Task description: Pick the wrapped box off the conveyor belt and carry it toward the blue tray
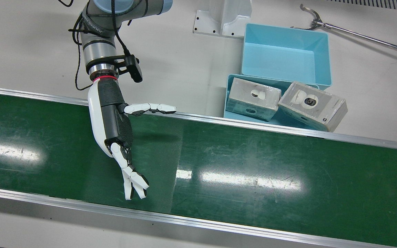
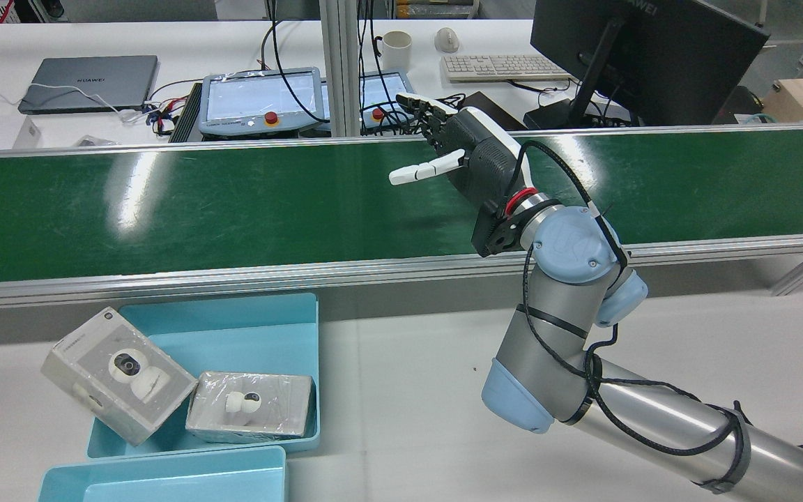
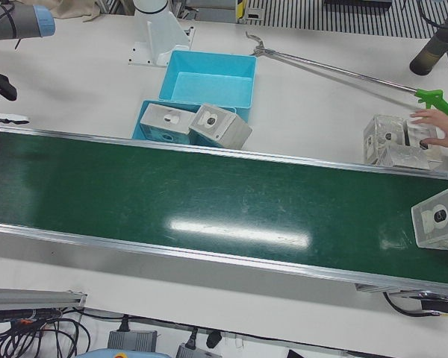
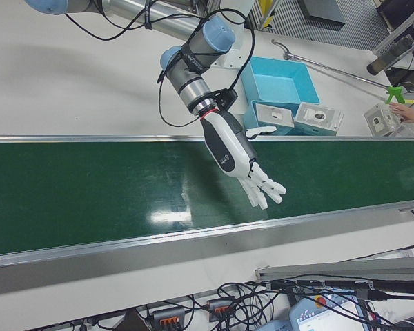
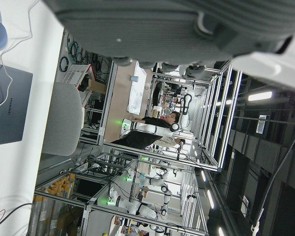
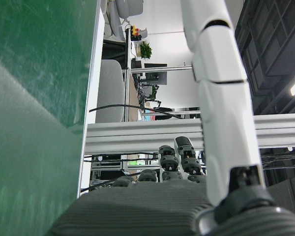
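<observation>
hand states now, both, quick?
Right hand: open, fingers spread above the green conveyor belt, holding nothing.
Left hand: seen only in its own camera; open, holding nothing.

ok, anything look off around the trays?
Yes. In the near blue tray, one wrapped box sits skewed, its corner hanging over the tray's outer rim; the second box lies inside. The right hand hangs open over bare belt.
</observation>
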Available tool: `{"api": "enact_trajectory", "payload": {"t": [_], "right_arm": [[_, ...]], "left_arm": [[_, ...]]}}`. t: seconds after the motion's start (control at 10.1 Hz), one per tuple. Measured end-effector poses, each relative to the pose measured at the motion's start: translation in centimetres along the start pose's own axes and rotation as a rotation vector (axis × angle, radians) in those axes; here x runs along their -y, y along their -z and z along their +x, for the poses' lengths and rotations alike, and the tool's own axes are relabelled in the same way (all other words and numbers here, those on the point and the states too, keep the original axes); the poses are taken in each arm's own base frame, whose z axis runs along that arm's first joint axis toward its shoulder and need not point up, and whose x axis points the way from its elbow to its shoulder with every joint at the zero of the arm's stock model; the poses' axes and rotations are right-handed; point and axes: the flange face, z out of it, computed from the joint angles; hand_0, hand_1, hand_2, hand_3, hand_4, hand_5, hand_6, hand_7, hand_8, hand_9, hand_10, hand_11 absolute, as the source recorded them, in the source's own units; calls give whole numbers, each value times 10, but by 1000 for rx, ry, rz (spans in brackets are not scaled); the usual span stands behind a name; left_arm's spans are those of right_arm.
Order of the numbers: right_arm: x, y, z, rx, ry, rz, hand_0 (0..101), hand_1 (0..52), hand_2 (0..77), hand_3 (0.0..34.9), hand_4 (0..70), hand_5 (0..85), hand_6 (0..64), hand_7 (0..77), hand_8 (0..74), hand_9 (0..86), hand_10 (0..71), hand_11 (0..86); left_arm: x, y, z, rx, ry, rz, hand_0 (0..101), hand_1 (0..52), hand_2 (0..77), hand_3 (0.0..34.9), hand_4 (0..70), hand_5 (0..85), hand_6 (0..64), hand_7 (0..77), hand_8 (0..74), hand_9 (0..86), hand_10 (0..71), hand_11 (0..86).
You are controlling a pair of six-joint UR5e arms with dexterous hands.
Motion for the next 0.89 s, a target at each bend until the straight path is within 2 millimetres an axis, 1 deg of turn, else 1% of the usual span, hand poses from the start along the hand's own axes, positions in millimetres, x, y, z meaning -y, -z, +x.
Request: {"api": "enact_trajectory", "payload": {"t": [0.1,0.2,0.3,0.4,0.5,0.6,0.79,0.89], "right_arm": [[3,-4,4,-11,-7,-14,535,191,125,3,87,136,22,22,0,16,0,16],[5,-6,5,-18,-11,-22,533,202,93,1,82,131,22,22,0,16,0,16],[5,-8,4,-22,-13,-28,527,202,93,1,98,142,33,22,0,16,0,16],[4,-9,4,-23,-15,-32,527,202,98,2,98,142,33,22,0,16,0,16],[3,-10,4,-24,-18,-37,518,202,98,3,98,142,33,22,0,16,0,16],[2,-10,3,-22,-19,-41,518,185,82,4,98,142,33,33,0,16,0,16],[-2,-12,1,-18,-22,-49,518,185,76,0,87,131,27,33,0,16,0,16],[-6,-14,1,-18,-22,-55,517,185,82,0,93,142,27,33,0,16,0,16]], "left_arm": [[0,0,0,0,0,0,0,0,11,0,0,11,5,5,5,0,0,5],[0,0,0,0,0,0,0,0,11,0,0,11,5,5,5,5,5,5],[0,0,0,0,0,0,0,0,11,0,0,11,5,5,5,5,5,5],[0,0,0,0,0,0,0,0,5,0,0,11,5,5,5,0,5,5],[0,0,0,0,0,0,0,0,5,0,0,11,5,5,5,0,5,5],[0,0,0,0,0,0,0,0,11,0,0,11,5,5,5,0,0,5],[0,0,0,0,0,0,0,0,11,0,0,11,5,5,5,0,5,5],[0,0,0,0,0,0,0,0,11,0,0,11,5,5,5,5,5,5]]}}
